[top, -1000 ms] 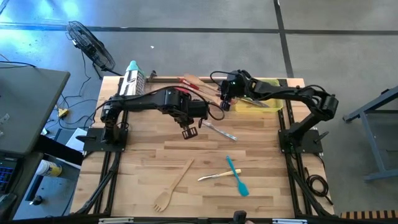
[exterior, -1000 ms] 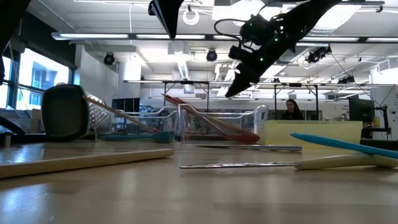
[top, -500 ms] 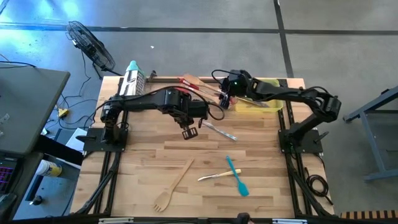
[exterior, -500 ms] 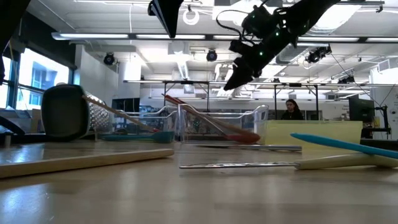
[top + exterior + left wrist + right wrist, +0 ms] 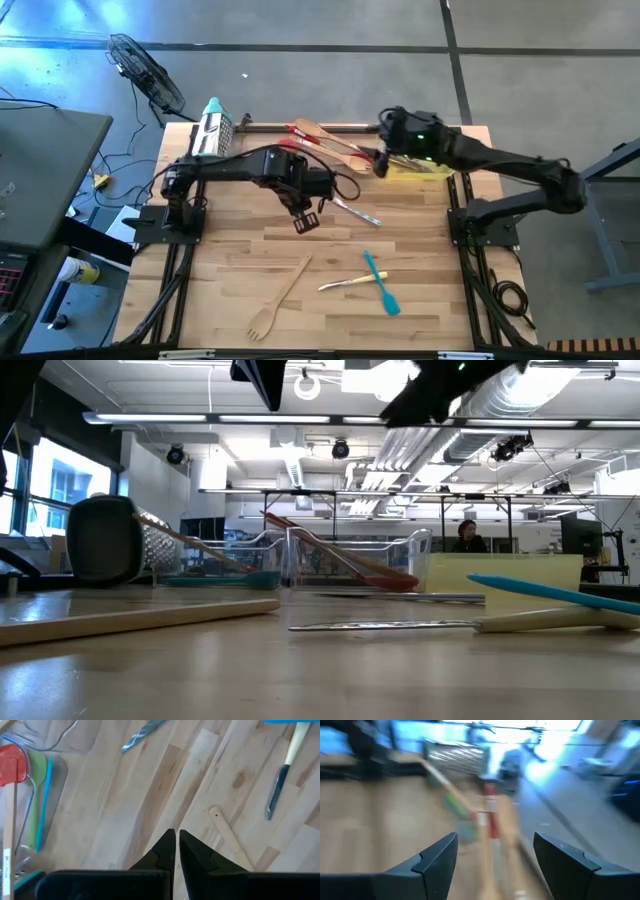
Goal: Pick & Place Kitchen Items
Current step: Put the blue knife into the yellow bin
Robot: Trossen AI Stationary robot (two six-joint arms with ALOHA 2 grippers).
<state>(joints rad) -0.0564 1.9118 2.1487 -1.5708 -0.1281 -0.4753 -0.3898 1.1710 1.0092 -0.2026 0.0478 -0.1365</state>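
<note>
the right tool (image 5: 380, 163) is pulled back toward 3 o'clock with fingers apart and nothing held, so a drop-off in the clear tray (image 5: 330, 140) looks done. the left tool (image 5: 307, 221) stays together mid-tabletop. the wooden fork (image 5: 278, 300), blue spatula (image 5: 381, 285) and knife (image 5: 350, 283) are left at 6 o'clock.

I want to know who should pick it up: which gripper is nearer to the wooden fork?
Left. The left gripper hangs over the table's middle, just beyond the wooden fork; the right gripper is by the far trays.
</note>
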